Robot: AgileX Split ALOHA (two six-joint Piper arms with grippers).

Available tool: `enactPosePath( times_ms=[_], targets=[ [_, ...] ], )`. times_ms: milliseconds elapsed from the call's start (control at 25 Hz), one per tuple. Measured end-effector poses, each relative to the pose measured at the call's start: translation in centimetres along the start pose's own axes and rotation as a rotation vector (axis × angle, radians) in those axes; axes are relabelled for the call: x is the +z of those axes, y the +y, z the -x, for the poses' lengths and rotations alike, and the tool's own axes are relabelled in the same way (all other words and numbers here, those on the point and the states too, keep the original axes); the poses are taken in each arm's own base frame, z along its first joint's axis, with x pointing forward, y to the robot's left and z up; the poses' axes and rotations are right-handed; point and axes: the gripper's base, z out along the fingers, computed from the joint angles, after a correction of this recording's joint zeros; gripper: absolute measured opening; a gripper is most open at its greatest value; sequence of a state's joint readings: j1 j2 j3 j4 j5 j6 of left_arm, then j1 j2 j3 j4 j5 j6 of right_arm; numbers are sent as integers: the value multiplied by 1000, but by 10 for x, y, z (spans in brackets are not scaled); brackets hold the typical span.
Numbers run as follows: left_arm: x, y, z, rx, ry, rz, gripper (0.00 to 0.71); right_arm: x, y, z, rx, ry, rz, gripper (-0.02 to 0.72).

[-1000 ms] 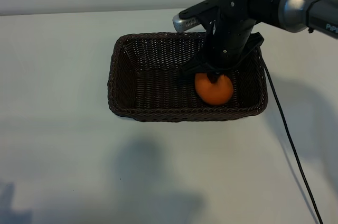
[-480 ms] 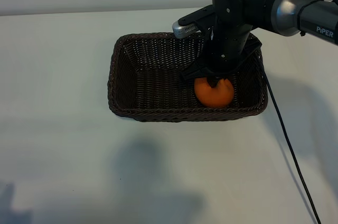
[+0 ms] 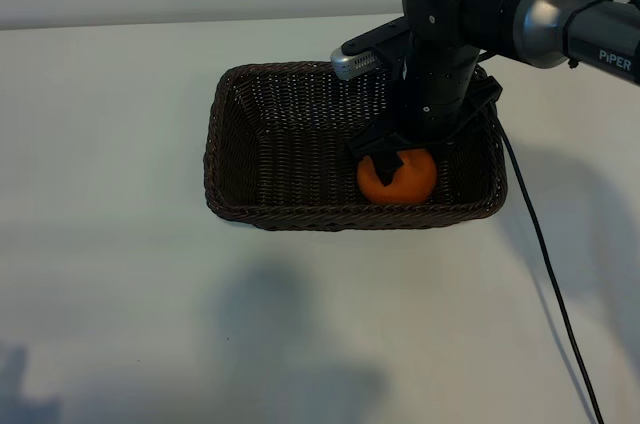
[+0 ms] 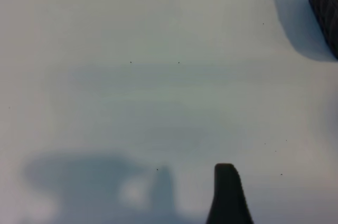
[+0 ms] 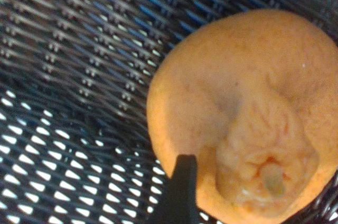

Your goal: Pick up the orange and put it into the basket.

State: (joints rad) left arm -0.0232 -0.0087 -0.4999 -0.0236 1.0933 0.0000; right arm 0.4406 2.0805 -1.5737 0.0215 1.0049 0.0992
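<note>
— What carries everything here?

— A pale table. The largest thing on it is the dark brown woven basket, which sits toward the far edge, right of the middle. A black cable trails across the surface from beside the basket toward the near right corner.

— And the arms?

— The right arm reaches in from the far right corner; white lettering on its sleeve reads "PiPER". Its wrist points straight down into the basket's right half.

— Does the right gripper hold anything?

— No. Its fingers stand spread wide, astride the top of the orange without clamping it. In the right wrist view one dark fingertip shows just beside the fruit's knobbed top.

— Where does the orange lie?

— On the basket floor, near the near right corner, close to the near wall.

— The left gripper?

— Parked above bare table, well apart from the basket, whose corner shows in its own view. One finger shows; it stands partly open, holding nothing.
</note>
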Motion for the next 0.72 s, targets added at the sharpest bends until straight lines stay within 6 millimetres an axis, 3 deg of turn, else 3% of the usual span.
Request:
enactPosePath(
  times_ms=[160,320,480,720],
  targets=[
    [0,0,0,0,0,0,498,-17,1,5,-1,-11,2,675],
    [0,0,0,0,0,0,498,-52,2,16,-6,-77,1,603],
    [0,0,0,0,0,0,498,-77,-1,23,-12,-113,-48,585],
    [0,0,0,0,0,0,498,-83,-28,25,25,-104,-141,583]
  ],
)
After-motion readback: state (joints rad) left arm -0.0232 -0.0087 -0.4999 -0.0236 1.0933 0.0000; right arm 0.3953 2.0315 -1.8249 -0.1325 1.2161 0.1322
